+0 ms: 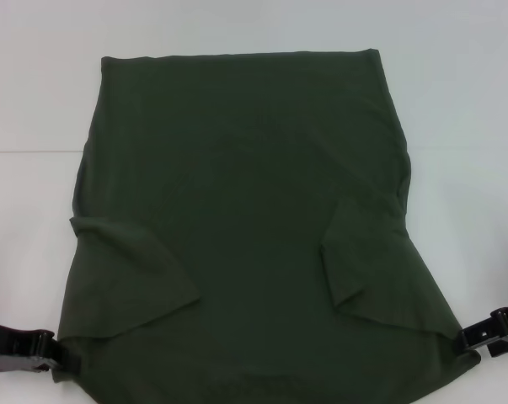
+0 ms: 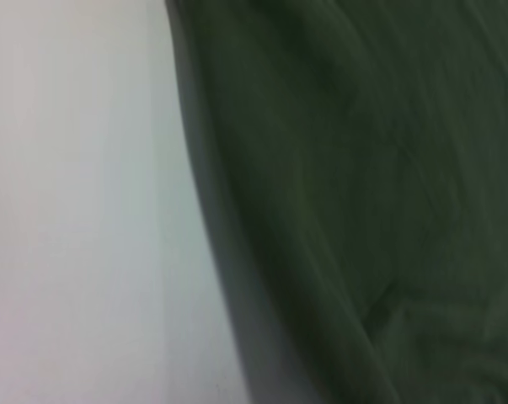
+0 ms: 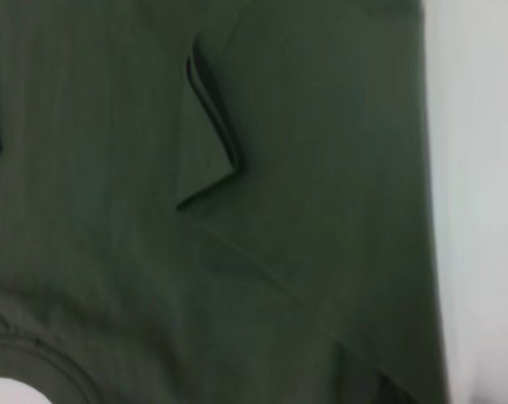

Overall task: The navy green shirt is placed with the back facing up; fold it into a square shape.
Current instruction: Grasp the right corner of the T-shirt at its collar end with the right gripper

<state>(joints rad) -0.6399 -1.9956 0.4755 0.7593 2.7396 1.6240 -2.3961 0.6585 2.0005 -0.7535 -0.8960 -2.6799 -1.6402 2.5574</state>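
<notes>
While spread flat across the white surface, plain side up, the navy green shirt has both sleeves folded inward over its body: left sleeve, right sleeve. Left gripper: at the shirt's near left corner, touching the fabric edge; its fingers are closed on it. Right gripper: at the near right corner, touching the cloth; finger state cannot be told. Collar shows in the right wrist view.
</notes>
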